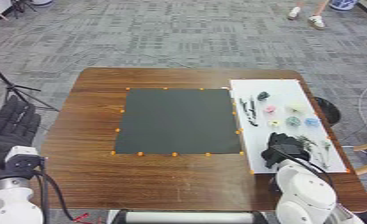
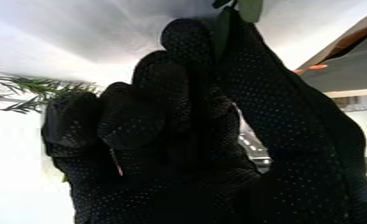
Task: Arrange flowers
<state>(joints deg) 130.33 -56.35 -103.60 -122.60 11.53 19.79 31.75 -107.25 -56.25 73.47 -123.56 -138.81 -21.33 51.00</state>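
In the head view my right hand (image 1: pixel 284 149) is low over the white board (image 1: pixel 273 87), left of pale green sprigs (image 1: pixel 320 150). In the right wrist view my right hand (image 2: pixel 193 130) pinches a green leafy stem (image 2: pixel 250 9) between thumb and fingertip; most of it is hidden. Feathery green sprigs (image 2: pixel 42 89) lie beyond the curled fingers. On the board are a pink flower (image 1: pixel 270 108), a yellow one (image 1: pixel 274 123), a blue one (image 1: pixel 312 122) and dark stems (image 1: pixel 249 111). My left hand (image 1: pixel 11 131) is at the left edge, fingers straight.
A dark square mat (image 1: pixel 178 121) edged with small orange markers lies on the brown table (image 1: pixel 95 107), left of the white board. A dark bin (image 1: pixel 329 111) stands beside the table's right edge, and a tripod (image 1: pixel 15 87) stands on the floor at the left.
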